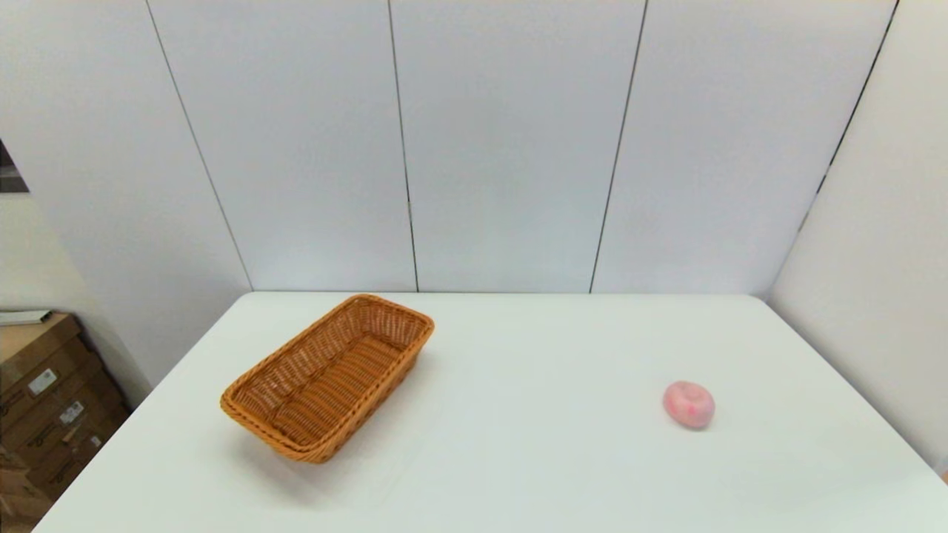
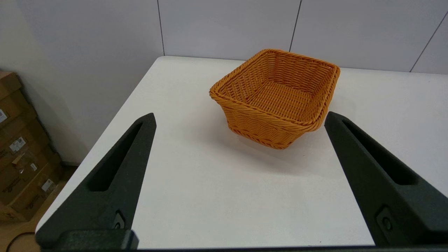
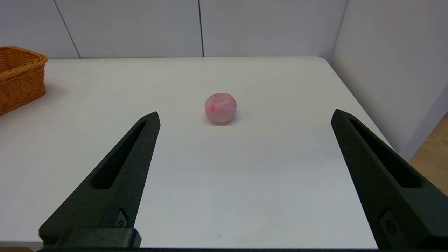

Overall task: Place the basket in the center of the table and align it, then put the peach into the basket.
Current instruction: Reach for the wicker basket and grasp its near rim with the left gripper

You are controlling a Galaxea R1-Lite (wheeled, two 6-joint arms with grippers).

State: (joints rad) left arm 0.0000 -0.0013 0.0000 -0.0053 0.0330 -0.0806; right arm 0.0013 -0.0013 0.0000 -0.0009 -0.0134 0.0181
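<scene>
We see a white table (image 1: 518,444) against a pale panelled wall, with 2 things on it. Neither arm shows in the head view; each gripper appears only in its own wrist view.

The left gripper (image 2: 239,119) hangs above the table's left near part with its 2 black fingers (image 2: 119,175) spread wide. It holds nothing and touches nothing. The basket (image 2: 276,101) sits ahead of it, between the lines of the fingertips but apart from them.

The right gripper (image 3: 245,117) hangs above the table's right near part, its fingers (image 3: 378,168) equally wide apart, empty and touching nothing. The peach (image 3: 220,107) lies ahead of it, roughly midway between the fingertips and well clear of both.

The basket (image 1: 329,376) stands upright on the left half of the table, open side up and empty. Its long axis runs on a slant, from the near left toward the far right, so 1 short end faces the near left edge and the other points toward the back wall.

The peach (image 1: 689,404) rests alone on the right half of the table, well apart from the basket. In the right wrist view its dimpled top faces up, with a darker pink blotch on its side.

Beyond the table's left edge we see stacked cardboard boxes (image 1: 44,400).
</scene>
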